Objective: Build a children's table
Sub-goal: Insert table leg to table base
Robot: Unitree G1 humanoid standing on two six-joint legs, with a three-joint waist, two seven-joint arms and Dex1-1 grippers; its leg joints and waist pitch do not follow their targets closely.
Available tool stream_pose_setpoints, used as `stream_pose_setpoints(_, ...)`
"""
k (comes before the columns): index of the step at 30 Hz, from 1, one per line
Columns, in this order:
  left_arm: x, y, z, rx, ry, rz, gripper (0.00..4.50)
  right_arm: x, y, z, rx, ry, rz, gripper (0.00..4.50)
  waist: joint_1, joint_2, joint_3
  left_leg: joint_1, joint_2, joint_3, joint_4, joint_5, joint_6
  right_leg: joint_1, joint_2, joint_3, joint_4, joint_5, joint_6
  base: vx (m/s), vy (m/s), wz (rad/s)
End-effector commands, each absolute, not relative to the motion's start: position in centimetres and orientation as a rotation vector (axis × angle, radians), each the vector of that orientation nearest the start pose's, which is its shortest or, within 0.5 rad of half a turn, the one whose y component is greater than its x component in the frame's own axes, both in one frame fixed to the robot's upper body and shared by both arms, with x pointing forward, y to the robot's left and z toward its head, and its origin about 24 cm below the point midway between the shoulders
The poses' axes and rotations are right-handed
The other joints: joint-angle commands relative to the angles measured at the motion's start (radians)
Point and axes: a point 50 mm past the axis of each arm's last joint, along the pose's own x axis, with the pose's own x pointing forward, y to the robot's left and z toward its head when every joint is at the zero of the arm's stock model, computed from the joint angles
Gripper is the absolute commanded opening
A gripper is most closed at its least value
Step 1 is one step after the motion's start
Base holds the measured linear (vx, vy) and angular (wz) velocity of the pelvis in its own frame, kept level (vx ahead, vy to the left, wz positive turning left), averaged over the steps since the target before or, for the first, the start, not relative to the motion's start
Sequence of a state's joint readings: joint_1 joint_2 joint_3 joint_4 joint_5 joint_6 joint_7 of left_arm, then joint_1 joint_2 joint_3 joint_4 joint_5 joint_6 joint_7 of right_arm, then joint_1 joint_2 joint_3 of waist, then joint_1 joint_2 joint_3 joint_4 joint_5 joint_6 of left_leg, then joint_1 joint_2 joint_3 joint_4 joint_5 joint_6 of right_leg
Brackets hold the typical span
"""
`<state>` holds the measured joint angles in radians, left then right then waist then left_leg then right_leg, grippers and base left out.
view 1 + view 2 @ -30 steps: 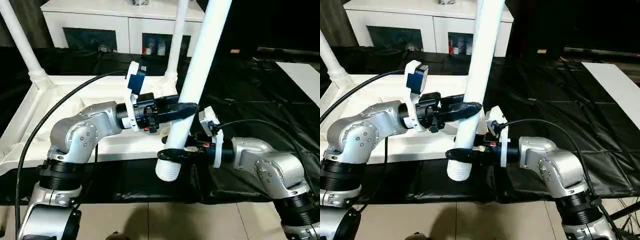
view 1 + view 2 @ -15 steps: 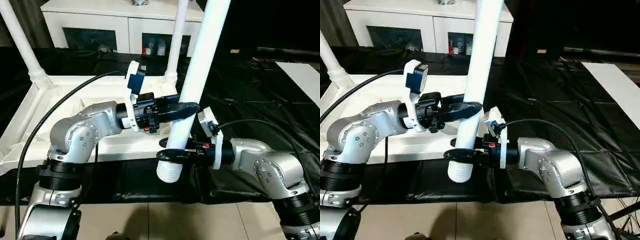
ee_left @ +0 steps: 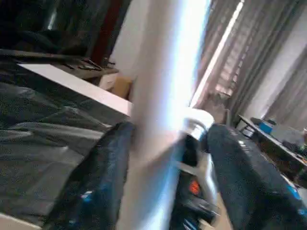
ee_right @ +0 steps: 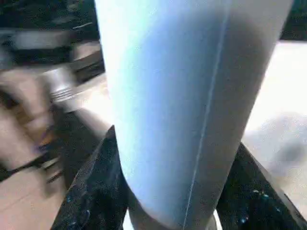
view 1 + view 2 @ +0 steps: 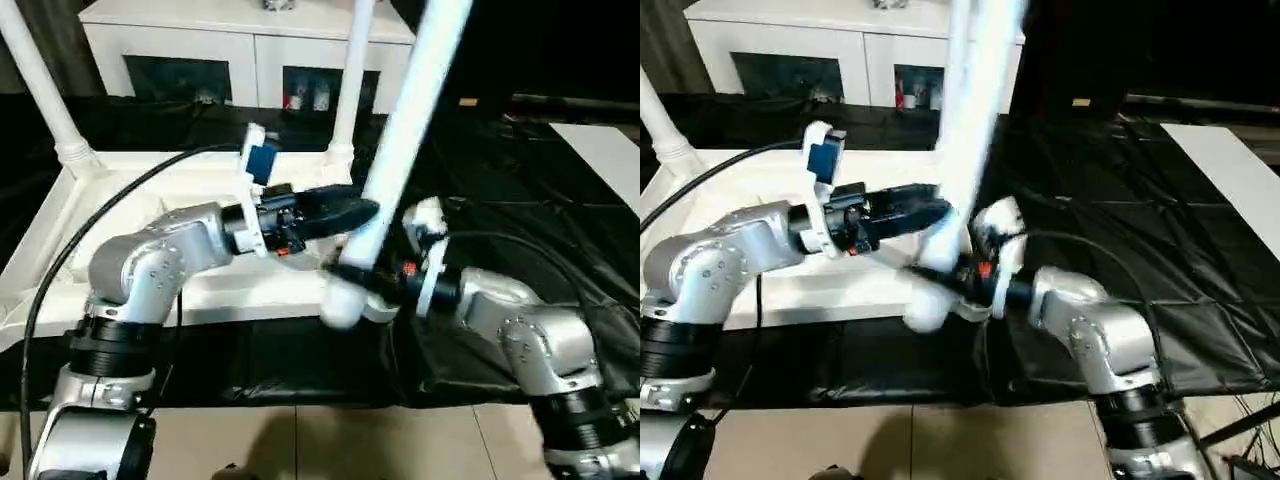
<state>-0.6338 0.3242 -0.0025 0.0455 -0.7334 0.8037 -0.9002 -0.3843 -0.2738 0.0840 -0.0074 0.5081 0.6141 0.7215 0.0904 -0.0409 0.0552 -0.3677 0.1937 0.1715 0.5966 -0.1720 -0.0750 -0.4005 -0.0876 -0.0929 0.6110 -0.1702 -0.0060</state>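
You hold the third leg (image 5: 395,150) tilted above the tabletop's (image 5: 70,260) near edge, right gripper (image 5: 362,285) clamped on it, left gripper (image 5: 352,212) spread beside it; next, steer its foot into a free corner socket.

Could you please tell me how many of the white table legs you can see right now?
3. One leg stands in the tabletop's far left corner socket, a second in its far right corner, and the third is held between both tools near the front. A fourth may be out of view.
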Motion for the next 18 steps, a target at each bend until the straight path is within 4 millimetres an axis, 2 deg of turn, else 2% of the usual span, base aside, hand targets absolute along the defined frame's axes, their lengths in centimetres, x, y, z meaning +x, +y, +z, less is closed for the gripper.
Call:
stream_pose_setpoints(1, 31.8, 11.8, 16.7, -0.330, 0.100, -1.151, 3.18, 30.1, -12.7, 10.7, 0.196, 0.161, 0.830, 1.86, -0.004, 0.019, -0.067, 0.014, 0.030, -0.008, -0.075, -0.244, -0.055, 0.046, -0.052, 0.053, -0.076, -0.270, -0.152, 0.000, 0.000, 0.00)
stream_pose_setpoints(2, 32.2, 12.3, 16.5, -0.305, 0.075, -1.069, 3.38, 30.2, -13.0, 10.5, 0.166, 0.158, 0.787, 1.86, -0.005, 0.019, -0.069, 0.012, 0.031, -0.010, -0.076, -0.245, -0.058, 0.052, -0.053, 0.052, -0.077, -0.264, -0.141, 0.000, 0.000, 0.00)
stream_pose_setpoints(4, 32.4, 12.6, 16.4, -0.288, 0.058, -1.017, 3.42, 30.2, -13.2, 10.4, 0.145, 0.156, 0.763, 1.86, -0.007, 0.019, -0.069, 0.012, 0.031, -0.010, -0.076, -0.245, -0.055, 0.053, -0.052, 0.053, -0.076, -0.254, -0.134, 0.000, 0.000, 0.00)
stream_pose_setpoints(5, 32.8, 13.6, 15.8, -0.201, 0.034, -0.865, 3.51, 30.2, -14.0, 10.1, 0.081, 0.134, 0.660, 1.86, -0.006, 0.027, -0.069, 0.013, 0.030, -0.010, -0.076, -0.246, -0.055, 0.053, -0.052, 0.053, -0.076, -0.251, -0.135, 0.000, 0.000, 0.00)
stream_pose_setpoints(6, 32.8, 13.6, 15.8, -0.201, 0.034, -0.865, 3.67, 30.2, -14.0, 10.1, 0.081, 0.134, 0.660, 1.86, -0.010, 0.023, -0.068, 0.010, 0.032, -0.010, -0.077, -0.241, -0.056, 0.053, -0.051, 0.053, -0.078, -0.233, -0.127, 0.000, 0.000, 0.00)
stream_pose_setpoints(8, 32.7, 14.4, 15.1, -0.145, 0.035, -0.735, 3.81, 29.9, -14.6, 10.2, 0.053, 0.097, 0.572, 1.86, -0.010, 0.023, -0.070, 0.011, 0.031, -0.009, -0.076, -0.238, -0.048, 0.054, -0.050, 0.053, -0.076, -0.229, -0.123, 0.000, 0.000, 0.00)
stream_pose_setpoints(9, 32.5, 15.1, 14.4, -0.157, 0.018, -0.584, 3.81, 29.4, -15.1, 10.6, 0.039, 0.057, 0.496, 1.86, -0.010, 0.029, -0.070, 0.010, 0.034, -0.010, -0.077, -0.241, -0.046, 0.054, -0.050, 0.054, -0.075, -0.222, -0.124, 0.000, 0.000, 0.00)
stream_pose_setpoints(10, 32.3, 15.3, 14.0, -0.179, 0.018, -0.526, 3.81, 29.1, -15.3, 10.6, 0.031, 0.044, 0.465, 1.86, -0.010, 0.034, -0.069, 0.011, 0.034, -0.011, -0.076, -0.248, -0.046, 0.053, -0.049, 0.054, -0.075, -0.220, -0.125, 0.000, 0.000, 0.00)
stream_pose_setpoints(11, 32.0, 15.6, 13.6, -0.174, 0.009, -0.458, 3.81, 28.8, -15.5, 10.7, 0.027, 0.031, 0.428, 1.86, -0.013, 0.028, -0.068, 0.009, 0.036, -0.010, -0.077, -0.252, -0.044, 0.054, -0.049, 0.054, -0.077, -0.218, -0.126, 0.000, 0.000, 0.00)
stream_pose_setpoints(12, 31.6, 16.0, 13.1, -0.148, -0.008, -0.382, 3.81, 28.4, -15.6, 10.8, 0.028, 0.022, 0.390, 1.86, -0.013, 0.031, -0.066, 0.008, 0.033, -0.010, -0.078, -0.262, -0.033, 0.053, -0.047, 0.052, -0.084, -0.246, -0.116, 0.000, 0.000, 0.00)
stream_pose_setpoints(14, 30.8, 16.6, 12.0, -0.078, 0.003, -0.267, 3.81, 27.8, -15.8, 10.8, 0.025, 0.007, 0.314, 1.86, -0.014, 0.036, -0.064, 0.009, 0.033, -0.012, -0.080, -0.285, -0.031, 0.051, -0.046, 0.052, -0.087, -0.281, -0.102, 0.000, 0.000, 0.00)
stream_pose_setpoints(18, 29.0, 17.2, 10.1, -0.064, 0.037, -0.157, 3.81, 26.9, -15.9, 10.7, 0.018, -0.050, 0.184, 1.86, -0.028, 0.041, -0.056, 0.013, 0.024, -0.014, -0.082, -0.366, -0.034, 0.037, -0.042, 0.046, -0.108, -0.431, -0.046, 0.000, 0.000, 0.00)
